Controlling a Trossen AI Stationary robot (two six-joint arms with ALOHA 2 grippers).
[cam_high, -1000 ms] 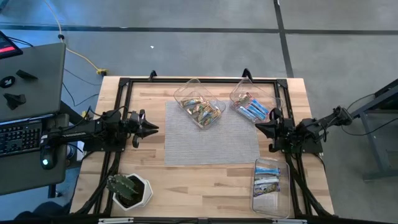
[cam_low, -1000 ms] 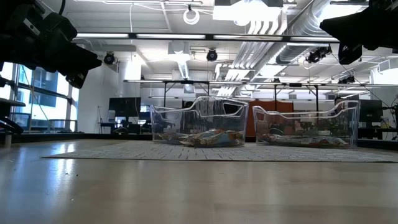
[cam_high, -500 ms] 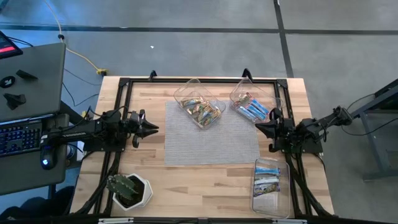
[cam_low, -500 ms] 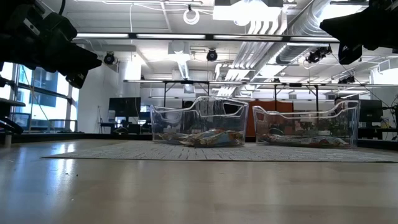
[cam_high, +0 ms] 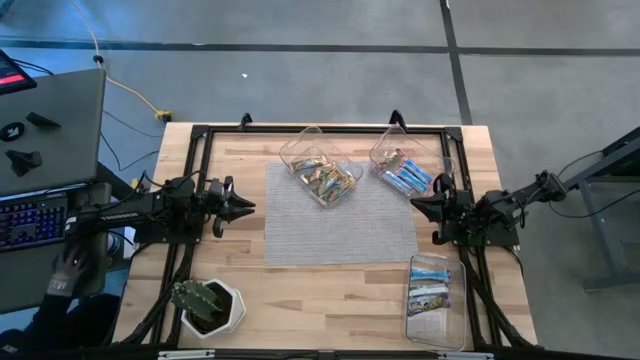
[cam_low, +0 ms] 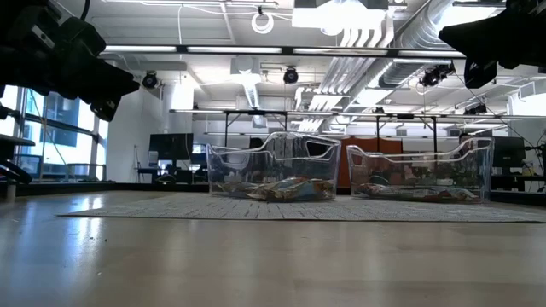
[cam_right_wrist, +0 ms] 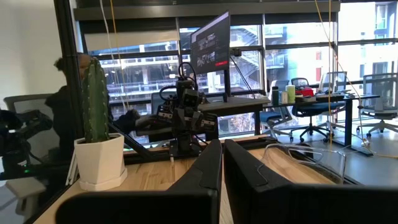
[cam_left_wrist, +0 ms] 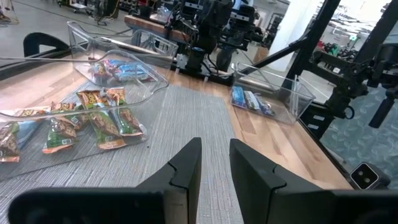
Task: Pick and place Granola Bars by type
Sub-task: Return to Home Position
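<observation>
High view: granola bars [cam_high: 323, 179] apart from left tool [cam_high: 244, 206], right tool [cam_high: 417, 208].

Granola bars sit sorted in three clear bins: tan-gold bars [cam_high: 322, 178] heaped flat in the top middle bin [cam_high: 290, 150], blue and reddish bars [cam_high: 403, 172] in the top right bin [cam_high: 395, 130], and blue and pale bars [cam_high: 429, 285] in the near right bin [cam_high: 432, 325].

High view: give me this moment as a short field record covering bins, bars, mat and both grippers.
Middle clear plastic bin: tan-and-green wrapped granola bars
Top right clear plastic bin: blue and red-brown wrapped bars
Near right clear plastic bin: blue and pale wrapped bars
Grey woven mat: no bars on it
Left gripper: beside the mat's left edge, narrowly open, empty
Right gripper: beside the mat's right edge, shut, empty
</observation>
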